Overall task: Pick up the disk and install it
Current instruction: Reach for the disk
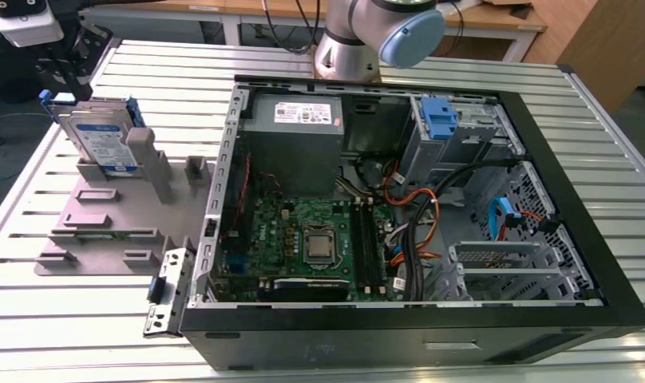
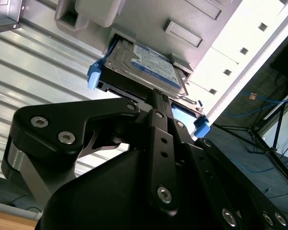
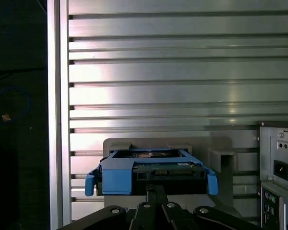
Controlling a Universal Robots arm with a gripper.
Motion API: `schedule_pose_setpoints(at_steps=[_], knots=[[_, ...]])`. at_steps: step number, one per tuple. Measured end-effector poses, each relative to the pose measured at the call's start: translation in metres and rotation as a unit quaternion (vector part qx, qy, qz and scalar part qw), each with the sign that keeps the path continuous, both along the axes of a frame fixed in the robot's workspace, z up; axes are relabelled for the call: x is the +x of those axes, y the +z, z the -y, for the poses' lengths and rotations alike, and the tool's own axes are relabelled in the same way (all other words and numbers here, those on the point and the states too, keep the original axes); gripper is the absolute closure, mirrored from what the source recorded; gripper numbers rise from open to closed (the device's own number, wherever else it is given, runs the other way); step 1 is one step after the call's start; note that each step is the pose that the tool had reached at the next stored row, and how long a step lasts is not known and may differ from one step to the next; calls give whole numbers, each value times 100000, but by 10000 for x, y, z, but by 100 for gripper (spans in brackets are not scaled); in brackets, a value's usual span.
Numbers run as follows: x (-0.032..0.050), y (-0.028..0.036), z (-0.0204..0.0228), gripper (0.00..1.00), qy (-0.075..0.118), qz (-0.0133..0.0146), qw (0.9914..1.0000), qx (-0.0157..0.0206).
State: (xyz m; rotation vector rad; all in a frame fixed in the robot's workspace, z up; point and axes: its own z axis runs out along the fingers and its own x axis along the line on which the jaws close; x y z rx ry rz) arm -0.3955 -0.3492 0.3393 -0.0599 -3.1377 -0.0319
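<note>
My claw [image 1: 76, 68] hangs at about ten o'clock on the exterior view's dial, just above the disk [image 1: 99, 136], a flat silver-metal drive with a white-and-blue label and blue plastic rails. The disk stands on edge in a slot of the grey plastic holder block [image 1: 99, 215], leaning a little, at ten o'clock from the middle of that view.

In both wrist views my black fingers are drawn together into one narrow bar with no gap between them. Their tips [image 2: 155, 95] line up with the middle of the disk's [image 2: 144, 64] blue-railed end. Whether they touch it I cannot tell (the tips overlap that end from both wrist cameras). In the first wrist view the claw [image 3: 153, 188] sits centred on the disk [image 3: 153, 170], with a blue tab jutting out at each corner of the end.

For room: at three o'clock of the disk in the exterior view a grey upright post [image 1: 141, 152] of the holder stands close by. Beyond it is the bare metal side edge of the open black computer tower [image 1: 408, 343]. At nine o'clock the ribbed aluminium table [image 1: 77, 319] runs out to its edge. Toward six o'clock, low grey blocks sit on the holder, with bare slats beyond them. Inside the tower, a light-blue plastic bracket [image 1: 437, 118] sits in the bay at one o'clock.
</note>
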Motion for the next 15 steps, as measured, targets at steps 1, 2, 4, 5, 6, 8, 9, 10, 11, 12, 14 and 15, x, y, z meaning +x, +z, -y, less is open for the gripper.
schedule_pose_setpoints(at_steps=[1, 2, 4, 5, 6, 8, 9, 10, 11, 12, 14, 15], knots=[[0, 0, 0, 89, 2, -2, 100000, 1], [0, 0, 0, 89, 2, 0, 100000, 0], [0, 0, 0, 89, 5, 1, 100000, 0], [0, 0, 0, 89, 8, 2, 100000, 1], [0, -1, 0, 89, 25, 0, 100000, 1], [0, -3, -1, 89, 297, -7, 100000, -3], [0, -4, -1, 89, 444, -5, 99999, -4], [-1, -6, -1, 89, 584, 0, 99998, 1], [-1, -7, -1, 89, 737, -4, 99997, 0], [-1, -8, -1, 89, 918, -4, 99996, -1], [-1, -11, -3, 89, 1319, -5, 99991, 1], [-2, -12, -4, 89, 1500, 0, 99989, 4]])
